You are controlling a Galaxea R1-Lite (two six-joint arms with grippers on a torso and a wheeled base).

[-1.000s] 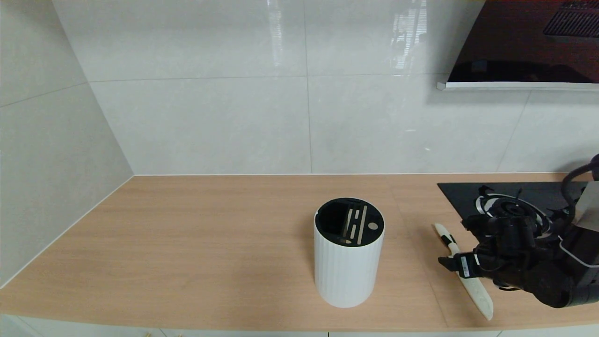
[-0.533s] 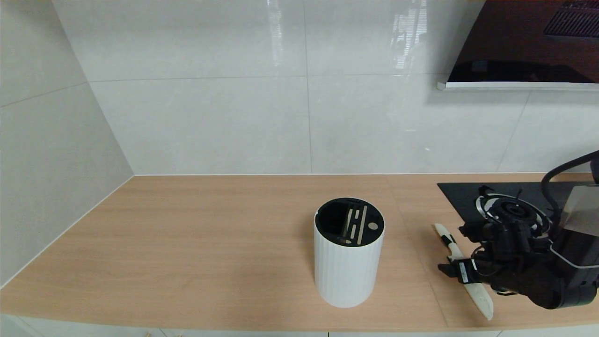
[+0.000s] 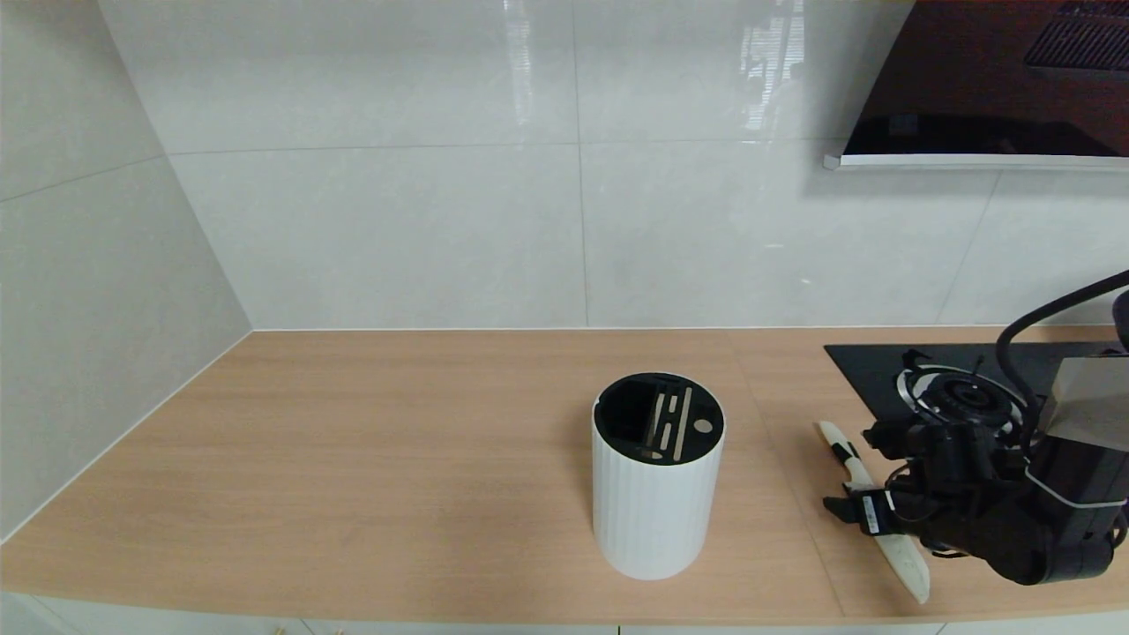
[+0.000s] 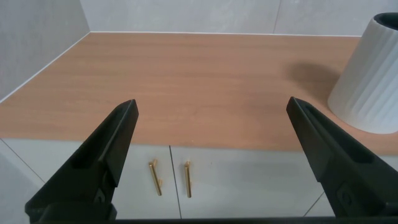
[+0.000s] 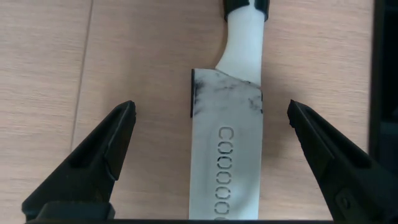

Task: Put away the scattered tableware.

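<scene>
A white ceramic knife (image 3: 873, 511) lies flat on the wooden counter (image 3: 397, 459), right of a white ribbed holder (image 3: 657, 481) with a black slotted top. My right gripper (image 3: 869, 476) hovers over the knife, open, one finger on each side. In the right wrist view the white blade (image 5: 227, 162) with a row of holes lies between the two open fingers (image 5: 93, 168), its handle (image 5: 244, 25) pointing away. My left gripper (image 4: 211, 162) is open off the counter's front edge, with the holder (image 4: 370, 74) off to one side.
A black gas hob (image 3: 953, 379) with a burner sits just behind the right gripper. A dark range hood (image 3: 997, 88) hangs on the tiled wall above. Cabinet doors with gold handles (image 4: 171, 177) lie below the counter edge. Bare counter stretches left of the holder.
The right arm has lowered and settled slightly over the knife, its fingers staying open. The knife and holder have not moved.
</scene>
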